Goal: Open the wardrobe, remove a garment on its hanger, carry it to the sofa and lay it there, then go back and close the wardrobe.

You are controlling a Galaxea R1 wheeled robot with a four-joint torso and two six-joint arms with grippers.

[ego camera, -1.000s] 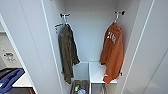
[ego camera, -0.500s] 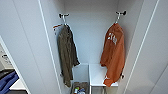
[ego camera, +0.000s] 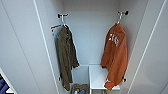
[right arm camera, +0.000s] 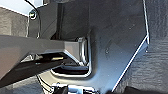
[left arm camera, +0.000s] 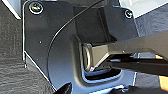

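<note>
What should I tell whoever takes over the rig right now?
Claws: neither the left nor the right can be judged open or shut from the wrist views.
Wardrobe: doors already open, interior facing the head camera.
Orange garment: on its hanger on the right-hand hook, untouched.
Olive-brown jacket: on the left hook; leave it.
Done: opening.
Left: lift the garment off, carry it to the sofa, lay it down, return and close the doors.

- Olive-brown jacket (ego camera: 65,56) hangs from a hook, left of centre.
- White shelf block (ego camera: 99,76) sits low, right of centre.
- Small colourful items (ego camera: 79,90) at bottom centre, too blurred to identify.
</note>
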